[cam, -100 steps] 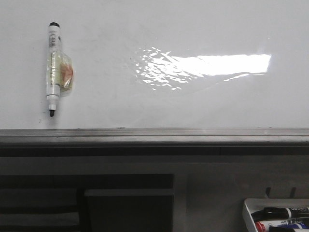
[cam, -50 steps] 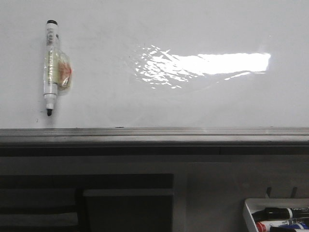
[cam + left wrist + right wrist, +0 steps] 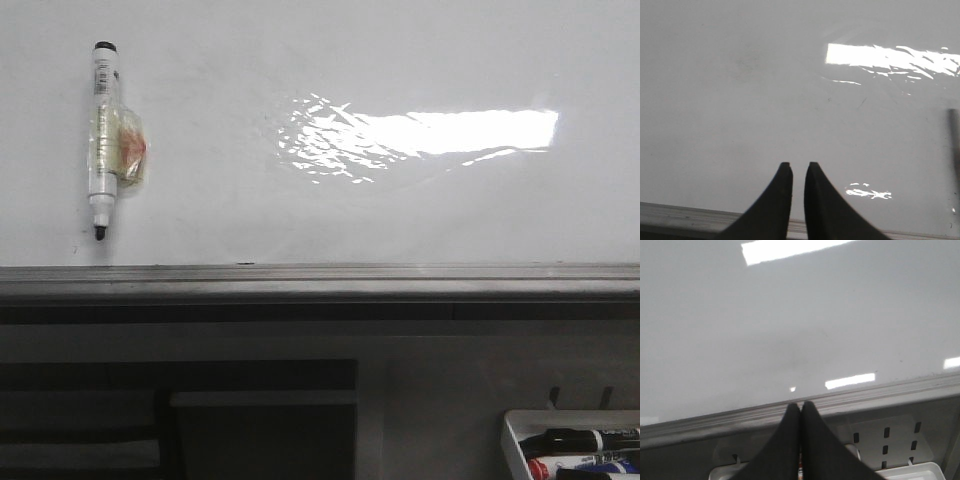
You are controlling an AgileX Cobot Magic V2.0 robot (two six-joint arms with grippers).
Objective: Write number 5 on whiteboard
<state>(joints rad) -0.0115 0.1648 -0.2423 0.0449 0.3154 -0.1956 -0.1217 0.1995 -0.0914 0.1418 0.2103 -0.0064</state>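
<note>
At lower right of the front view, a tray (image 3: 515, 432) holds spare pens. Beyond the grey edge strip (image 3: 320, 281), the whiteboard (image 3: 330, 215) bears no 5 yet. A marker (image 3: 103, 135) lies upright at upper left, tip down, likely nearer the left pincer (image 3: 798, 165), barely parted and empty. The right pincer (image 3: 800, 405) is closed, empty. Neither arm shows in the front view.

glossy whiteboard (image 3: 320, 215) with grey edge strip, one uncapped marker (image 3: 103, 139) flat on it, tip toward the strip
</note>
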